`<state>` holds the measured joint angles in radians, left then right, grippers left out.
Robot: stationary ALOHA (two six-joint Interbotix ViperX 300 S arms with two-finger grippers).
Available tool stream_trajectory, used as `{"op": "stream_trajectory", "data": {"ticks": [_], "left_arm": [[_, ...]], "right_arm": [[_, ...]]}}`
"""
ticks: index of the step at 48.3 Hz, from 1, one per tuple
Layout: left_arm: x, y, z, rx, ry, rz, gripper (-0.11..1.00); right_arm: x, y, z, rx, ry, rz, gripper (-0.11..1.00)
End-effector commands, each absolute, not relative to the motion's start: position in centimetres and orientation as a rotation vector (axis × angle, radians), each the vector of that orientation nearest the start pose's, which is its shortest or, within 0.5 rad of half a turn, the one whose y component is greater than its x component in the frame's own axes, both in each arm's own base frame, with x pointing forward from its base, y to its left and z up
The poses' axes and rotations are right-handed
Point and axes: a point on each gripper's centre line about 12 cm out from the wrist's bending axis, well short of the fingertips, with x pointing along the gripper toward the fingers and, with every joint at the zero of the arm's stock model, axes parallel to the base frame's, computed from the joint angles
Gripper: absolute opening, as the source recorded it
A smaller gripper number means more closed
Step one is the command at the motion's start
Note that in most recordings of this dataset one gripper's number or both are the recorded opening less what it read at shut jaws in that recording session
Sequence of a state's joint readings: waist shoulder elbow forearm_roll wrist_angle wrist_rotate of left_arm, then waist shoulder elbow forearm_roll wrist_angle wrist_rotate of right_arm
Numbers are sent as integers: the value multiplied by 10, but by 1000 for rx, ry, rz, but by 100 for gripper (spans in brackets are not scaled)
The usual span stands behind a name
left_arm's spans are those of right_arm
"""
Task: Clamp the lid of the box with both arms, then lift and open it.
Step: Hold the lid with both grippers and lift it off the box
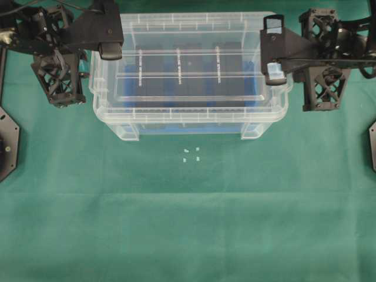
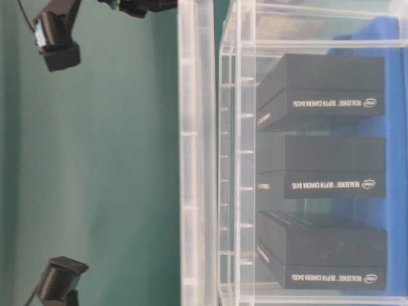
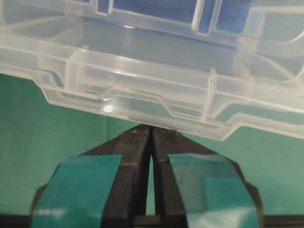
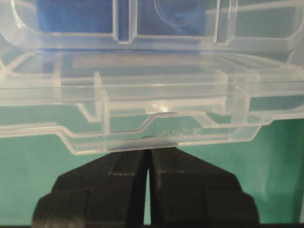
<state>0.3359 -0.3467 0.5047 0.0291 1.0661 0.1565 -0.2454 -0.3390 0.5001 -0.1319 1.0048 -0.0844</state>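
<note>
The clear lid [image 1: 188,75] with two long ridges hangs level a little above the box [image 1: 188,126], and a thin gap shows between lid [image 2: 194,159] and box rim [image 2: 236,191]. Three black boxes [image 2: 331,159] with white lettering lie inside on the blue liner. My left gripper [image 1: 108,50] is at the lid's left end. Its teal-taped jaws are shut, and its tips [image 3: 152,129] press against the lid's end tab [image 3: 142,109]. My right gripper [image 1: 271,59] is at the right end, also shut, with its tips [image 4: 147,152] against the lid's tab [image 4: 156,137].
Green cloth covers the table. A few small white scraps [image 1: 191,154] lie in front of the box. Black arm bases sit at the left edge [image 1: 7,144] and the right edge [image 1: 373,147]. Lattice wrists [image 1: 59,79] [image 1: 322,88] flank the box.
</note>
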Motion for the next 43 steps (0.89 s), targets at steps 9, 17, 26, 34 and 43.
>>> {"op": "stream_trajectory", "data": {"ticks": [9, 17, 26, 34, 43], "left_arm": [[285, 91, 313, -13, 1144, 193, 1], [286, 89, 316, -10, 1148, 187, 1], [284, 85, 318, -10, 1153, 179, 1], [283, 75, 322, 7, 1141, 156, 1], [282, 63, 321, 0, 1139, 142, 1]], "right_arm": [[298, -75, 313, -77, 1089, -208, 0], [298, -75, 316, -77, 1086, -209, 0], [298, -72, 317, -82, 1092, -200, 0], [300, -64, 318, -88, 1090, -180, 0], [300, -54, 317, -57, 1103, -188, 0]]}}
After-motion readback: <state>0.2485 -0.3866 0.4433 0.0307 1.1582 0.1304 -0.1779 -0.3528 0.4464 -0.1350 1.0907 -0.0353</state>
